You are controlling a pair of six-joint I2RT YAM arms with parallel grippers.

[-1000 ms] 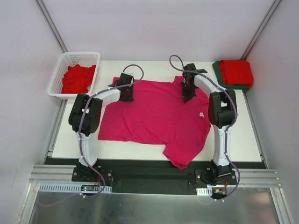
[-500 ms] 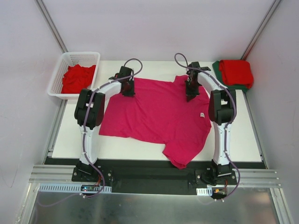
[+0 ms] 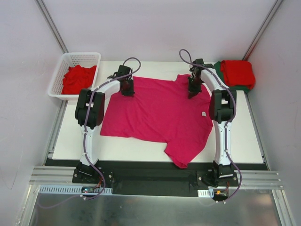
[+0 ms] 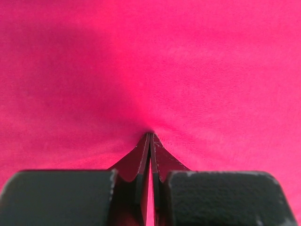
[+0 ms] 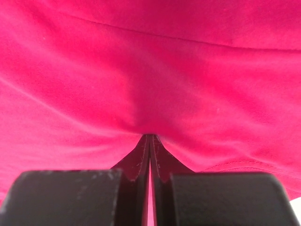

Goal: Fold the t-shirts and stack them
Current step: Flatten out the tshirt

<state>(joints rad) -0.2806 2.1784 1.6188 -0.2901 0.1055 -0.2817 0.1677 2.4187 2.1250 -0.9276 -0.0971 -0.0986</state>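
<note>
Your left gripper (image 3: 128,92) is pressed together on a pinch of the magenta-pink t-shirt (image 3: 160,117) at its far left part. Your right gripper (image 3: 192,93) is pinching the same cloth at its far right. That shirt lies spread across the middle of the table (image 3: 117,148), one end lapping over the near edge. Crumpled red t-shirts (image 3: 77,79) sit in the white basket (image 3: 80,55) at the far left corner. A folded red t-shirt (image 3: 237,71) rests on a dark green t-shirt (image 3: 218,69) in the far right corner.

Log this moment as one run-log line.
left hand: shut on magenta-pink cloth t-shirt | right hand: shut on same t-shirt | stack: folded red cloth t-shirt atop dark green cloth t-shirt
</note>
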